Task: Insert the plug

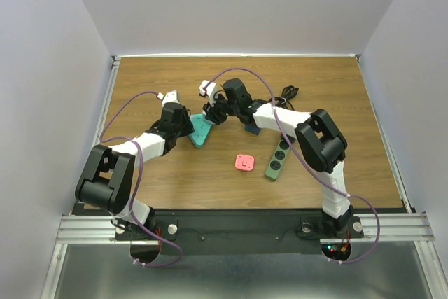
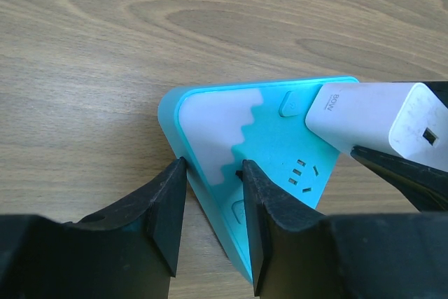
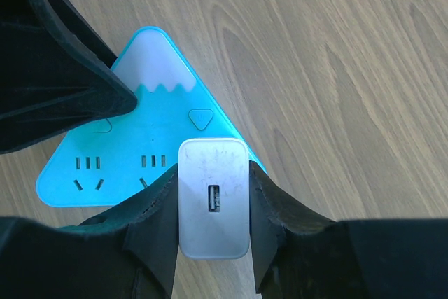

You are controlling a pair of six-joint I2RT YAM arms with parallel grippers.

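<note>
Two grips, mid-table: left gripper pinches blue power strip edge to steady it; right gripper holds white plug over its sockets.

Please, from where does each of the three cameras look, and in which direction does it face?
Top external: above and behind the robot, facing down and forward over the table; the left arm and right arm show whole.
Left wrist: on the left arm, facing down past the left hand, shut on the teal socket block.
Right wrist: on the right arm, facing down past the right hand, gripping the white charger.
Shared: both wrist views show the block and the charger.
</note>
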